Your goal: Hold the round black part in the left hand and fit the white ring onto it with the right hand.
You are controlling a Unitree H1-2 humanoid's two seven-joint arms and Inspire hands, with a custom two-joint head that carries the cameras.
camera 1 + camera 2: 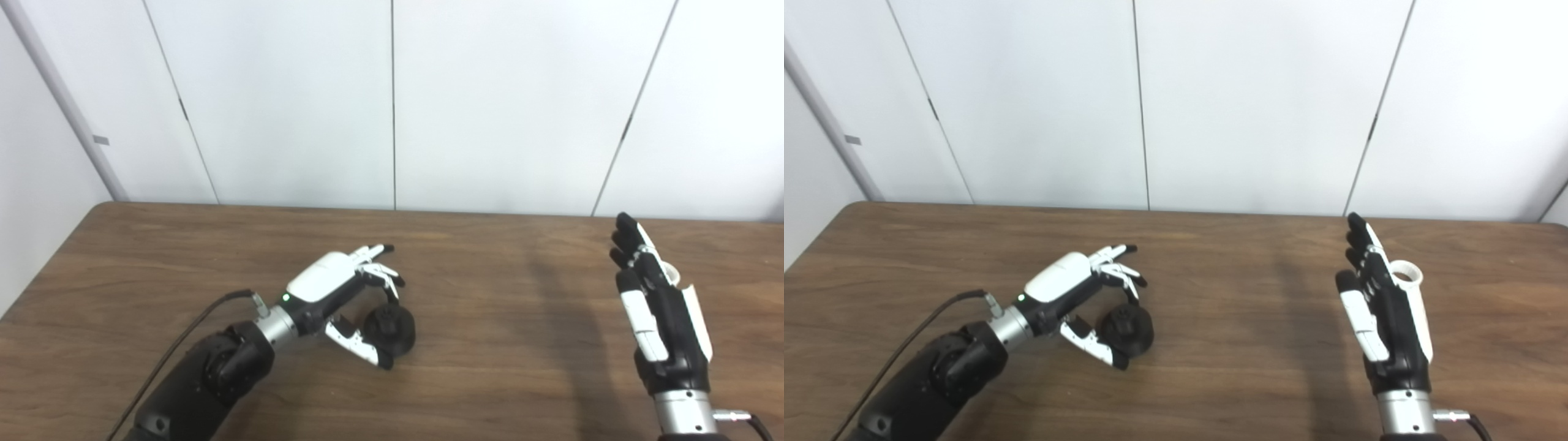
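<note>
Left robot hand being curled around round black part on counter, apparently for grasp. Right robot hand being held flat, empty, beside white ring, well apart from part.

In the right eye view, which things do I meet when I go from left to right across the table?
left hand → round black part → right hand → white ring, partly behind that hand.

Brown wooden table, white wall panels
</note>
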